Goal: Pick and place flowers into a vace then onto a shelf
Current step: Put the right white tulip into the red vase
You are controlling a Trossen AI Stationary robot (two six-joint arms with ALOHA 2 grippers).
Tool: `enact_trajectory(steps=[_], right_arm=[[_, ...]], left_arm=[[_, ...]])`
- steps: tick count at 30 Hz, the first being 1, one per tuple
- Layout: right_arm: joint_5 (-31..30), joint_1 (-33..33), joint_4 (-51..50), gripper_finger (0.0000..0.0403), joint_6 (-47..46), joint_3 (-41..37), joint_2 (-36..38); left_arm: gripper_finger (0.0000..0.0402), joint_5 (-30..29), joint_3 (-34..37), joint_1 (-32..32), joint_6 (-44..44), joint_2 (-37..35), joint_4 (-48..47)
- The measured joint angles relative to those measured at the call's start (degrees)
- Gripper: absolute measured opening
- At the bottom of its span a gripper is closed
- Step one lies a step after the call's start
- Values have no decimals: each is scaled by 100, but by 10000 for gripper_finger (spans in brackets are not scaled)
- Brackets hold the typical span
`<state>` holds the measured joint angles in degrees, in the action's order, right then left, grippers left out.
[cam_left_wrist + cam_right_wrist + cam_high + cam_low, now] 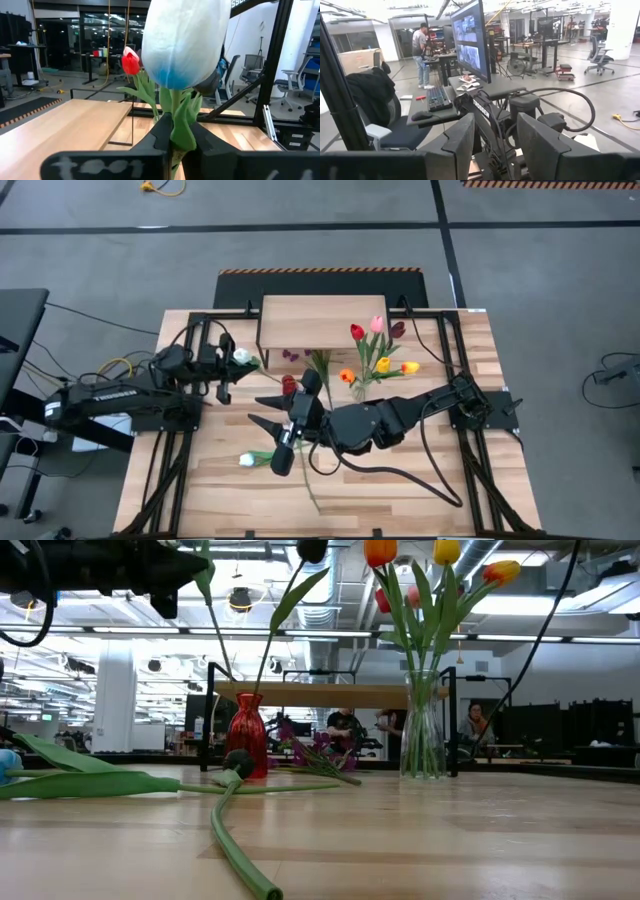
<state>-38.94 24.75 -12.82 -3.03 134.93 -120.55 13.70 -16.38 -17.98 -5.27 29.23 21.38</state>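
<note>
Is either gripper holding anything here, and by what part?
The left gripper is shut on the white tulip, gripping its green stem just below the head. The right gripper has nothing between its open fingers.

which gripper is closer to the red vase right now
Left. The left gripper, shut on a white tulip, is above the red vase and off to its side; the right gripper is farther off, higher up.

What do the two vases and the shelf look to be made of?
Tall vase: clear glass by the look, stems visible through it. Small red vase: glossy, with bright highlights; glazed ceramic or glass, cannot tell. Shelf: pale wood-grain board with a matte finish, on thin black legs, probably metal.
</note>
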Motion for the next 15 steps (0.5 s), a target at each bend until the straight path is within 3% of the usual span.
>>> enact_trajectory(steps=[15], right_arm=[[2,2,0,134,-7,0,-6]], left_arm=[[6,-51,0,0,195,723,316]])
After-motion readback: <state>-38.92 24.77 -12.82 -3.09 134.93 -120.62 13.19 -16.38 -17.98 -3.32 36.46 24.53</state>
